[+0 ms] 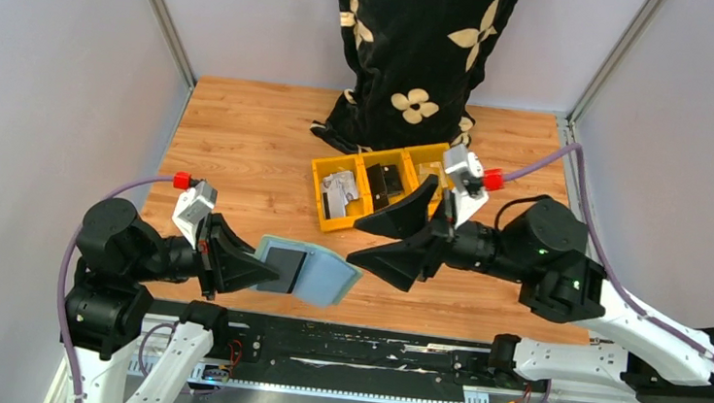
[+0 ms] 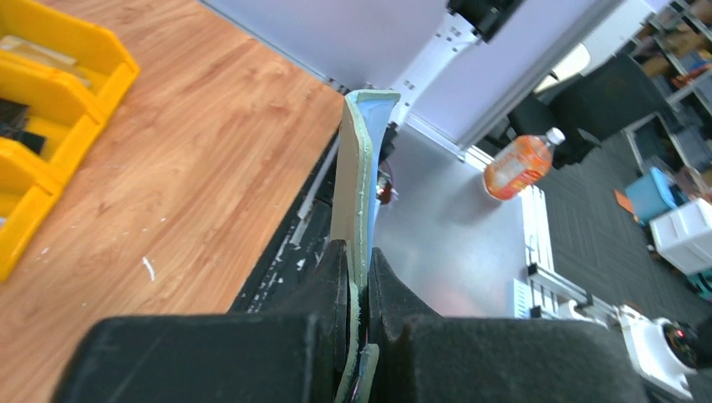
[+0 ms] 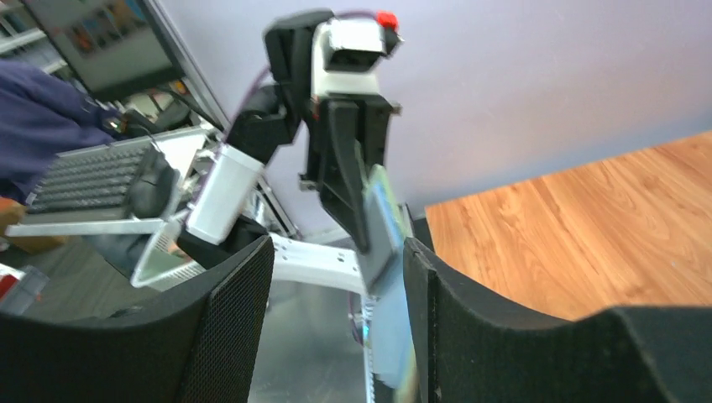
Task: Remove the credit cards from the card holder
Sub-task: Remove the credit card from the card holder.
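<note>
Above the near edge of the table [image 1: 241, 143], my left gripper [image 1: 267, 272] is clamped tight on one end of the card holder [image 1: 325, 277], holding it off the wood with its free end pointing toward my right gripper [image 1: 355, 242]. That one's fingers stand wide apart just beside the holder, gripping nothing. A yellow bin [image 1: 319, 174] sits behind. Whether any credit cards are in the slots, I cannot tell.

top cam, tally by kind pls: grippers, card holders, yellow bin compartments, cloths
Black two-finger grippers: 2, the left gripper and the right gripper
Pale teal folding card holder: 1
Yellow plastic bin compartments: 3
Black cloth with cream flower print: 1
Total: 7
</note>
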Motion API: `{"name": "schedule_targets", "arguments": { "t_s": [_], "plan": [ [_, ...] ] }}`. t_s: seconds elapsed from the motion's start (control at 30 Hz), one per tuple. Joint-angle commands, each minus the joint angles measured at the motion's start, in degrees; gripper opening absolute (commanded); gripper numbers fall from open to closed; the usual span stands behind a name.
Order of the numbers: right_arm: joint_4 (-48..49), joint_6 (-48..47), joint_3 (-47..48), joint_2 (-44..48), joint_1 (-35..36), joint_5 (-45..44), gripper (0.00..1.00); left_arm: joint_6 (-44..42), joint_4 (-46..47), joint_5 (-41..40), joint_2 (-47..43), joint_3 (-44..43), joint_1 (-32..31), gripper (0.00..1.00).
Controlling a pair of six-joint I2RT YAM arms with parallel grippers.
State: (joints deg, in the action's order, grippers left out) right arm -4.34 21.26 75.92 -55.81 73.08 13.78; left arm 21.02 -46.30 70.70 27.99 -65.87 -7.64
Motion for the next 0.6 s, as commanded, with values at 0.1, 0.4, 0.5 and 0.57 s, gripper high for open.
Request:
{"name": "schedule_targets", "arguments": {
  "t_s": [0.1,0.4,0.5,0.57],
  "plan": [
    [6.6,8.0,-3.2,-4.5,-0.3,5.0,0.61,-0.3,1.1,-11.0,0.6,1.0,-0.1,0.0],
    [10.8,11.5,-8.6,-9.7,-0.3,7.3,0.59,1.0,1.8,-11.1,0.8,0.6,-0.1,0.0],
    [10.7,11.3,-9.7,-9.4,-0.4,6.0,0.58,2.7,3.4,-8.3,0.8,0.9,-0.1,0.0],
    [10.4,11.0,-10.2,-9.2,-0.6,4.8,0.58,4.0,4.6,-6.2,0.8,1.2,-0.1,0.0]
  ]
}}
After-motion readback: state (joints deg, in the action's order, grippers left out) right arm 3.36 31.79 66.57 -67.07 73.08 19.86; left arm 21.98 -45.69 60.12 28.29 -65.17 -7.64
